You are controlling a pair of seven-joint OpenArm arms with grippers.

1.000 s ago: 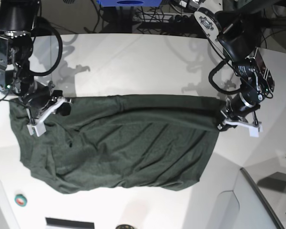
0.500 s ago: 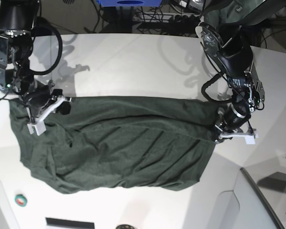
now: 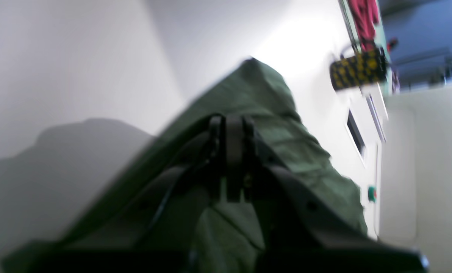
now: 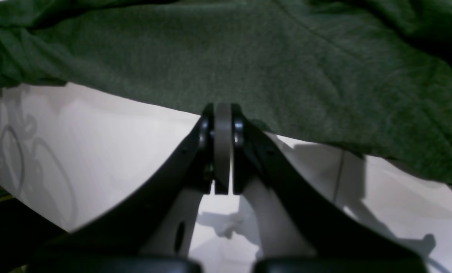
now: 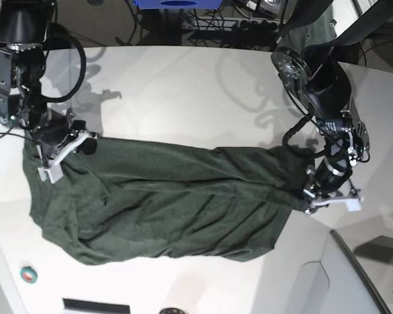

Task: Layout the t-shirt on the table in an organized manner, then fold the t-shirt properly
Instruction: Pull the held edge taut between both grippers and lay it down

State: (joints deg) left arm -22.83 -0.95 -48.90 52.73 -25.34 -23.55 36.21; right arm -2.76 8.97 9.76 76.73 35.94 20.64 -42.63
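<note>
T-shirt: the dark green t-shirt lies spread and wrinkled across the middle of the white table, stretched between the two arms, its top edge running roughly straight from one gripper to the other.
Left gripper: the left gripper, on the right side of the base view, is closed on the shirt's right corner; in its wrist view the jaws are pressed together with green cloth bunched around and under them.
Right gripper: the right gripper, on the left side of the base view, is closed at the shirt's upper left edge. In its wrist view the fingertips meet right at the hem, but whether cloth is pinched between them is hard to make out.
Blur: the left wrist view is smeared by motion, so the shirt's folds there are soft and unclear.
Hidden: sleeves and collar cannot be picked out among the wrinkles.
Cut off: a small round green and red object sits near the table's lower left edge; what it is cannot be told.
</note>
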